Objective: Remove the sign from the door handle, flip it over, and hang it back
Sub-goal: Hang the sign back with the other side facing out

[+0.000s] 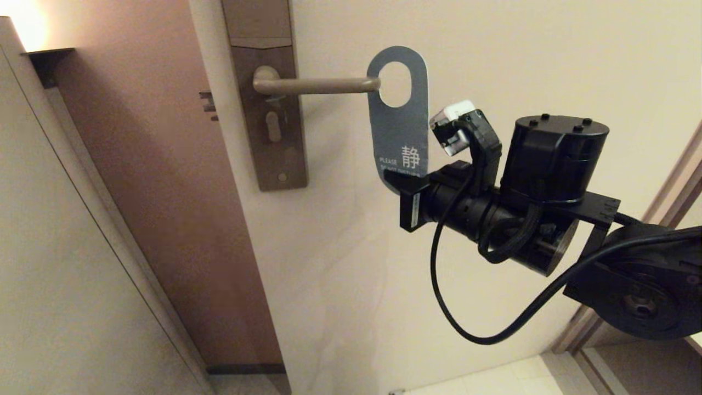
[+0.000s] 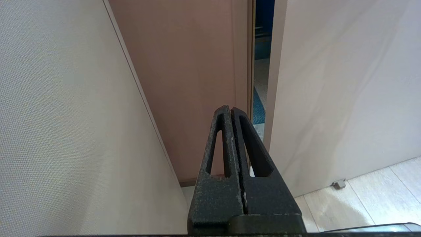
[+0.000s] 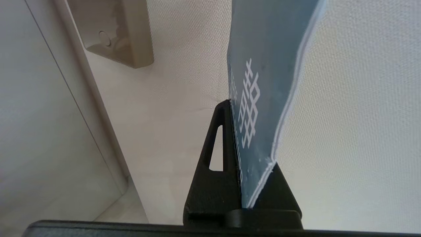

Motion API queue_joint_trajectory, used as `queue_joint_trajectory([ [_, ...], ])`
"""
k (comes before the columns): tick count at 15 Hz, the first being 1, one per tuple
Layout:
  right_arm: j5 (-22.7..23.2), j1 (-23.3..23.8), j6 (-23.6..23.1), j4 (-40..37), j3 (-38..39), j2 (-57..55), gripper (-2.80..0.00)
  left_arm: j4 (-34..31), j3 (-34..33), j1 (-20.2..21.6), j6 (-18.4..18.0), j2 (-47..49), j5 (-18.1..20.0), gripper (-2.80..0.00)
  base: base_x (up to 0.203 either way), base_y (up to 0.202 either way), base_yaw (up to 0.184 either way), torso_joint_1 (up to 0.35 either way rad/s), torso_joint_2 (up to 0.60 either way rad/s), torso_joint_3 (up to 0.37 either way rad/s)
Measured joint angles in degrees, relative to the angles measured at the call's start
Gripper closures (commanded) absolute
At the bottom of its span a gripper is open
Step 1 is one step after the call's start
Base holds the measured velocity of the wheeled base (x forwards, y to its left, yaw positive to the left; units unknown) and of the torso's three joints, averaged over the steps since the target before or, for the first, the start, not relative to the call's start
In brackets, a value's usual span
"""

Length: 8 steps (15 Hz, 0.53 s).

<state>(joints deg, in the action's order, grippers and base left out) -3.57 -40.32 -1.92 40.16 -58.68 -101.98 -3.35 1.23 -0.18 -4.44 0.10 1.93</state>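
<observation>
The sign shows its teal side with white lettering and stands upright against the pale door. Its oval hole sits at the free tip of the door handle, a beige lever on a tall brownish lock plate. The lever's tip meets the hole's left rim, and I cannot tell whether it pokes through. My right gripper is shut on the sign's bottom edge. In the right wrist view the sign rises from between the right gripper's black fingers. My left gripper is shut and empty, low down by the door's edge.
Small dark latch bolts stick out of the door's edge. A brown panel and a pale wall lie to the left. Light floor tiles lie below. A door stop sits on the floor by the door.
</observation>
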Motion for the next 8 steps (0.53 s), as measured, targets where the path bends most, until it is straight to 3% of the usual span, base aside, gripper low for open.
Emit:
queue_joint_trajectory([
  [8,-3.6,-2.1,-1.0,0.0,-3.3,-2.1,0.0,0.0,0.0,0.0,0.0,0.0,0.0,0.0,0.0,0.0,0.0,0.0,0.0,0.0],
])
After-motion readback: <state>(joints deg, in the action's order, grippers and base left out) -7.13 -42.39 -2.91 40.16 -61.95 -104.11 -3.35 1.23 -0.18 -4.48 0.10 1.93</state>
